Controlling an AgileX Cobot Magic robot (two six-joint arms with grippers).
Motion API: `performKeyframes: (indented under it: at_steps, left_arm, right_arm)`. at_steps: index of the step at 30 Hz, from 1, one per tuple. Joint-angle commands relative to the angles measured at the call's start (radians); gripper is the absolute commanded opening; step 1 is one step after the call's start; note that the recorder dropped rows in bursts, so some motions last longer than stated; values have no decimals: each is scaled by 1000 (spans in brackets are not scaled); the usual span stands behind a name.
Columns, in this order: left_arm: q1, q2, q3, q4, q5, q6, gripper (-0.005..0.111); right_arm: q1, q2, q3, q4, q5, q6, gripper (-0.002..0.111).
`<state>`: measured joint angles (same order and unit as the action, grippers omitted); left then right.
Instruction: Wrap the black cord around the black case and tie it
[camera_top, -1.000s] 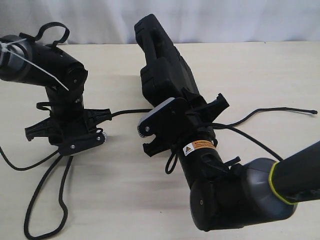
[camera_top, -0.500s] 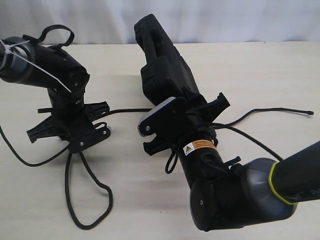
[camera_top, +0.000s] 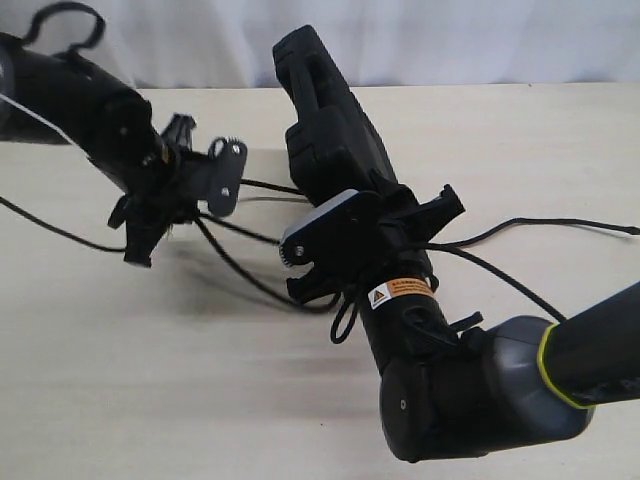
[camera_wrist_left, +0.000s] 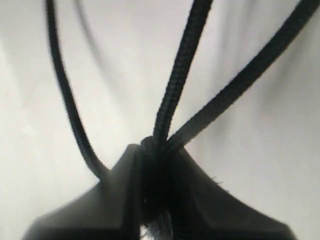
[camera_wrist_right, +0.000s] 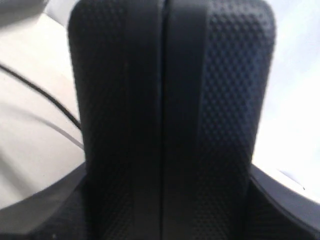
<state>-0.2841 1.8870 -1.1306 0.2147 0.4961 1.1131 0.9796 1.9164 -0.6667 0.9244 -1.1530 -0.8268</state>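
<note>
The black case (camera_top: 330, 130) is held up above the table, and its near end sits between the fingers of my right gripper (camera_top: 385, 215). The right wrist view is filled by the case's dimpled shell (camera_wrist_right: 170, 115), clamped between both fingers (camera_wrist_right: 45, 210). My left gripper (camera_top: 190, 200) hangs above the table left of the case, shut on the black cord (camera_top: 250, 280). In the left wrist view, strands of cord (camera_wrist_left: 175, 95) fan out from the closed tips (camera_wrist_left: 155, 147), with a frayed tuft (camera_wrist_left: 160, 230) behind them. Another stretch of cord (camera_top: 530, 222) trails right to its small knob (camera_top: 632, 230).
The pale tabletop (camera_top: 150, 380) lies bare in front of the left gripper. My right arm's bulky grey and black body (camera_top: 470, 390) fills the lower right. A white backdrop (camera_top: 450, 40) stands behind the table's far edge.
My left gripper has lifted and swung toward the back with the cord, drawing the slack loops off the table into tighter strands. The right gripper and case have stayed put.
</note>
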Motion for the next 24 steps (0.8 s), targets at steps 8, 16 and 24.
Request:
performKeyframes:
  at_steps: [8,16,24]
  left_arm:
    - [198,-92,0,-106,6,-96,0]
    - [251,-92,0,-187,57,-77,0]
    - [249,-90,0,-590,120,263,0]
  right_arm:
    - [-6,-12,-2,9,-68,12,4]
    - [-6,-12,-2,9,-68,43,4]
    - [-6,-12,-2,5,-68,57,4]
